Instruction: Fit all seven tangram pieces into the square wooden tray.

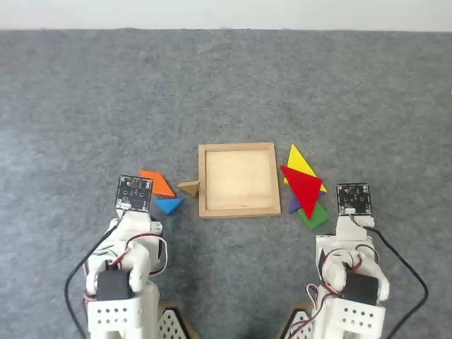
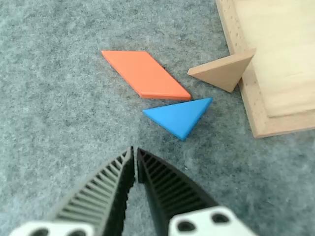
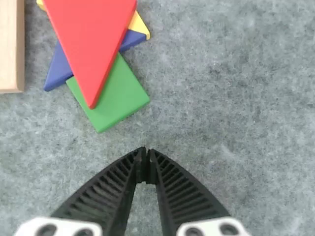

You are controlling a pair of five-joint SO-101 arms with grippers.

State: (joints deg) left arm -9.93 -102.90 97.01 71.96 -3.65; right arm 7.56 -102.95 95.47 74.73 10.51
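Observation:
The square wooden tray [image 1: 203, 181] lies in the middle of the grey carpet with nothing inside. Left of it lie an orange parallelogram [image 1: 158, 182], a blue triangle [image 1: 169, 205] and a tan wooden triangle [image 1: 190, 188] whose corner leans on the tray's rim [image 2: 246, 81]. My left gripper [image 2: 135, 153] is shut, a little short of the blue triangle [image 2: 180, 116] and the orange piece [image 2: 145, 74]. Right of the tray a red triangle [image 1: 303, 186] lies on top of a yellow piece [image 1: 299, 162], a dark blue piece [image 3: 58, 69] and a green square [image 3: 114, 95]. My right gripper [image 3: 146, 152] is shut just short of the green square.
Grey carpet stretches around the tray on all sides, with a pale wall edge at the far end. The two arm bases stand at the near edge, left [image 1: 120, 282] and right [image 1: 351, 282].

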